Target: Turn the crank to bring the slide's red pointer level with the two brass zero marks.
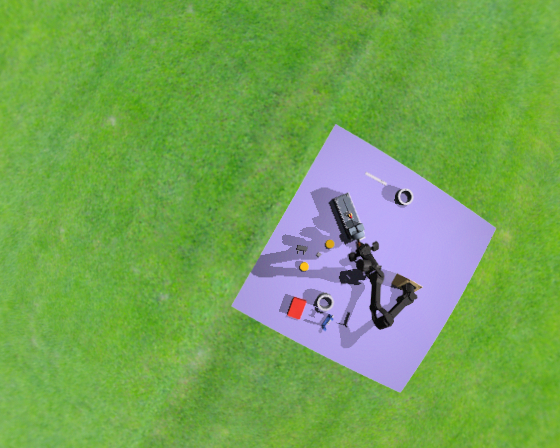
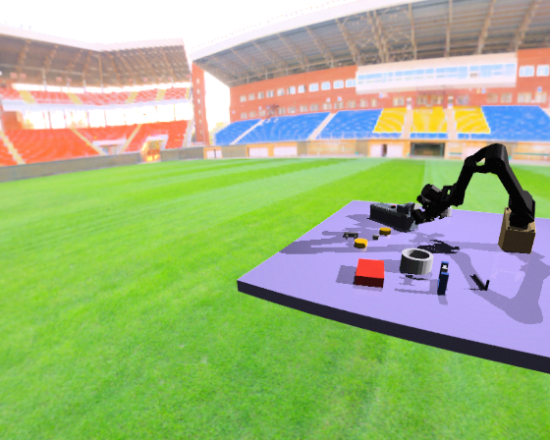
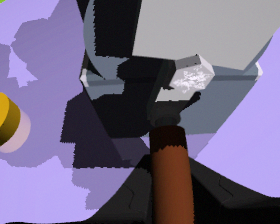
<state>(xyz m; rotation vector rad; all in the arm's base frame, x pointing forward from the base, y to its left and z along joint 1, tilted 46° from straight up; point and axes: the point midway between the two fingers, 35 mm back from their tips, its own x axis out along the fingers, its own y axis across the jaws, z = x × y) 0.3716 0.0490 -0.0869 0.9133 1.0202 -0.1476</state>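
Note:
The machine [image 1: 344, 206] [image 2: 391, 215] is a long dark grey block near the table's far-left edge, with its crank end toward the arm. In the wrist view its crank arm [image 3: 186, 80] ends in an upright orange-brown handle [image 3: 172, 175]. My gripper [image 1: 360, 244] [image 2: 417, 216] [image 3: 162, 160] is shut on that handle, with a dark finger on each side of it. A tiny red and yellowish spot [image 1: 349, 215] shows on top of the machine in the top view. Whether the pointer is level with the brass marks is too small to tell.
Yellow discs [image 1: 330, 244] [image 2: 360, 243] [image 3: 2, 119] and small dark parts lie beside the machine. A red block [image 1: 296, 308] [image 2: 370, 272], a grey ring [image 1: 324, 302] [image 2: 416, 261] and a blue item [image 1: 327, 322] [image 2: 443, 278] stand farther off. Another ring [image 1: 404, 197] and a white strip [image 1: 376, 178] are behind.

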